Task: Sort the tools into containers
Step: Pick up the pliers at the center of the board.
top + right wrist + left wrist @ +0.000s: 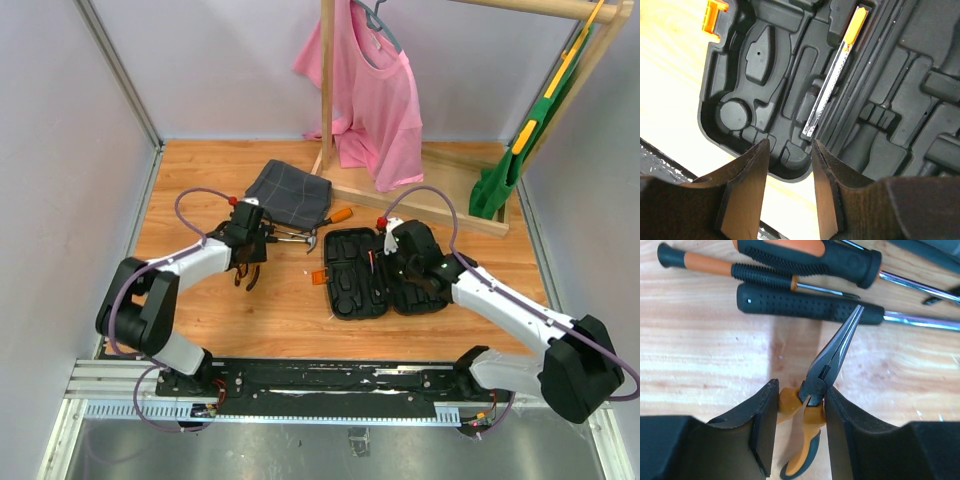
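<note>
Two arms, two jobs: your left gripper (pixel 800 390) pinches the pliers (pixel 832 357) by the handles near the pivot, lower middle of frame, probably so they lift balanced. Right gripper (pixel 790 145) hangs over the open tool case (pixel 760 55), jaws apart and empty, likely just parked clear.

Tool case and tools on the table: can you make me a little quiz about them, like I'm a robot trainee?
1. True or false: the tool case lies open.
2. Which tool sits between the left gripper's fingers? A hammer, B pliers, C screwdriver.
3. Fill in: the right gripper hovers over the open ___.
Key: 1 true; 2 B; 3 tool case.
</note>
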Action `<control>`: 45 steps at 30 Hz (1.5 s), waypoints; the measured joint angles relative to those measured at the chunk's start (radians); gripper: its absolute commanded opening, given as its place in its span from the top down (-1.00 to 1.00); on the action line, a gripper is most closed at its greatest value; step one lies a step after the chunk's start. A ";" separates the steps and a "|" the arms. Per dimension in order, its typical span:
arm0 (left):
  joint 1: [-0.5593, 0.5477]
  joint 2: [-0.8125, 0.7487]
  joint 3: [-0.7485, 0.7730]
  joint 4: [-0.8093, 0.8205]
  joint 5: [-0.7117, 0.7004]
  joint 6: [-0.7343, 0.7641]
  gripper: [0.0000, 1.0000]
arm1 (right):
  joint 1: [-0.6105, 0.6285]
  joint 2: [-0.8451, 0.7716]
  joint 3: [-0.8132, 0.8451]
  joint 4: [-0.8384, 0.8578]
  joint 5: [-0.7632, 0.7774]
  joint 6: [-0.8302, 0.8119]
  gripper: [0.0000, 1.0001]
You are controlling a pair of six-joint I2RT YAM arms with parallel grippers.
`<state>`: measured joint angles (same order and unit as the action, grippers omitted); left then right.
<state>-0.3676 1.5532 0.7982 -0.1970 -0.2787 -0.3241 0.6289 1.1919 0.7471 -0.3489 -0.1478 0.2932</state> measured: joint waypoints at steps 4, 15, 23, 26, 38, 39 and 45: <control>0.000 -0.126 -0.050 -0.018 0.052 -0.026 0.71 | 0.000 -0.048 -0.025 0.011 0.020 0.021 0.17; 0.000 -0.358 -0.149 0.037 0.198 -0.086 0.77 | 0.000 -0.150 -0.101 0.066 0.063 0.080 0.11; -0.026 -0.440 -0.206 0.093 0.326 -0.147 0.81 | 0.000 -0.178 -0.166 0.150 0.034 0.086 0.00; -0.066 -0.455 -0.206 0.114 0.341 -0.166 0.92 | 0.000 -0.189 -0.173 0.171 0.023 0.085 -0.03; -0.271 -0.382 -0.155 0.135 0.265 -0.337 0.99 | 0.000 -0.237 -0.223 0.289 -0.033 0.132 -0.16; -0.286 -0.374 -0.148 0.137 0.253 -0.358 0.99 | 0.000 -0.238 -0.238 0.316 -0.045 0.149 -0.17; -0.373 -0.320 -0.101 0.143 0.169 -0.479 0.99 | 0.008 -0.238 -0.294 0.447 -0.078 0.231 -0.21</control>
<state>-0.7406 1.2327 0.6971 -0.0544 -0.1097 -0.8032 0.6365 0.9535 0.4530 0.0982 -0.2260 0.5240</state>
